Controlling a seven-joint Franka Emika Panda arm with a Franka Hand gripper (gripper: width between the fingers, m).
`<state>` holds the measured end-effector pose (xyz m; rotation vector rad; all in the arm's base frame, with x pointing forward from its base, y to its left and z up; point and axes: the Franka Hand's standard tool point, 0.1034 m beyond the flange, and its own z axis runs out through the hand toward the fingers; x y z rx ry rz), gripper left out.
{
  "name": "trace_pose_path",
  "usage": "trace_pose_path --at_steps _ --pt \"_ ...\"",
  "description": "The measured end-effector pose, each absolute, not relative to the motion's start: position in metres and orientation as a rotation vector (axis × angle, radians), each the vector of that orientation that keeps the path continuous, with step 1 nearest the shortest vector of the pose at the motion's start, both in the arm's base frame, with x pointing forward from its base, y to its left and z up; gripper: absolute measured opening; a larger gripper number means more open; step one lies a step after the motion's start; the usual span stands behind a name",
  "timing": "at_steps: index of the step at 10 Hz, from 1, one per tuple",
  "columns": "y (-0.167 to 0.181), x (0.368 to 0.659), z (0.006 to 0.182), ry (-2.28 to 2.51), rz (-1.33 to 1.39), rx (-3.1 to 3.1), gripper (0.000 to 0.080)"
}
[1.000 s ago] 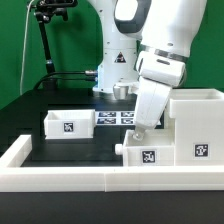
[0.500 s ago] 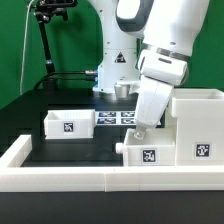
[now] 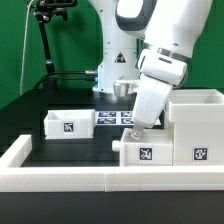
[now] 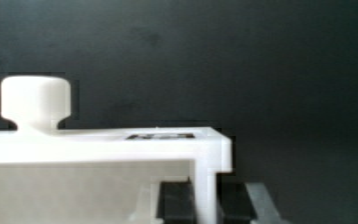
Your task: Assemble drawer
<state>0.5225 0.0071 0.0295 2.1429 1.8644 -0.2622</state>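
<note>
The drawer's tall white housing (image 3: 198, 122) stands at the exterior view's right. A small white tray (image 3: 142, 152) with a tag on its front sticks out of the housing's lower part. My gripper (image 3: 133, 128) comes down at a slant and is shut on that tray's thin side wall. In the wrist view the wall (image 4: 208, 170) runs between my dark fingers (image 4: 179, 202), where my gripper (image 4: 208, 198) pinches it, and the tray's knob (image 4: 34, 100) rises beyond its front. A second tagged tray (image 3: 68, 124) sits apart at the exterior view's left.
The marker board (image 3: 115, 117) lies flat behind the trays, in front of the arm's base. A low white border wall (image 3: 60, 180) runs along the front and left of the dark table. A black stand (image 3: 45, 40) rises at the back left.
The held tray and my gripper have shifted slightly toward the exterior view's left. The second tray has not moved, but the housing has shifted slightly.
</note>
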Motion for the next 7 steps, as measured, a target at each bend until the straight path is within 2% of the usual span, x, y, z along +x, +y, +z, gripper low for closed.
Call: trace_pose_path --at_steps 7 --pt "0.0033 0.5226 0.0301 1.953 -0.294 2.064 0.0046"
